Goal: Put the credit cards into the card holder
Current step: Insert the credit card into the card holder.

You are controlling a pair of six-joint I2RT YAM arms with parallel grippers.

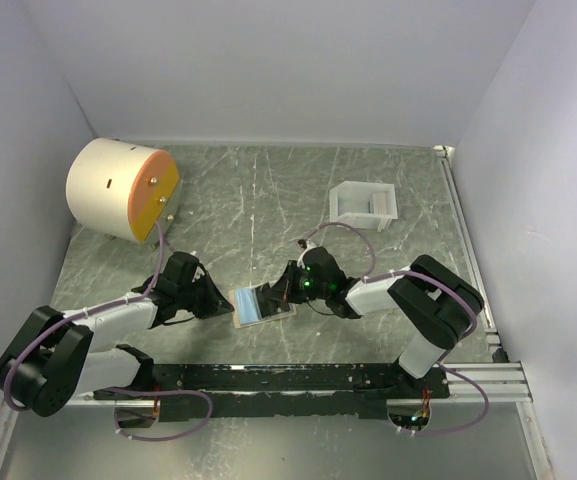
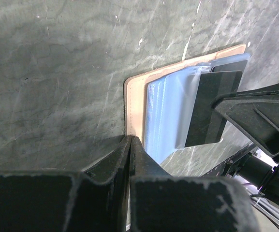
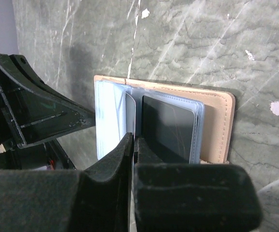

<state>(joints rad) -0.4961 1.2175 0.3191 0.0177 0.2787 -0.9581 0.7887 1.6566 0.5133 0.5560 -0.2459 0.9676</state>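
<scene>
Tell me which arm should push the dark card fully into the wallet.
Right, probably: the right gripper, shut, sits at the card's exposed end, lined up to push. The left gripper, also shut, is at the wallet's opposite edge.

You'll find the left gripper (image 1: pixel 218 300) and right gripper (image 1: pixel 288 290) blocking the card holder's (image 1: pixel 261 304) two sides; its far edge faces bare table (image 1: pixel 258 215).

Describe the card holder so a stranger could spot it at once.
On the green marbled table, look between the left gripper and right gripper, near the arm bases. The card holder lies open there: a small tan wallet with pale blue plastic pockets, far flatter than the white tray or cream cylinder behind.
</scene>
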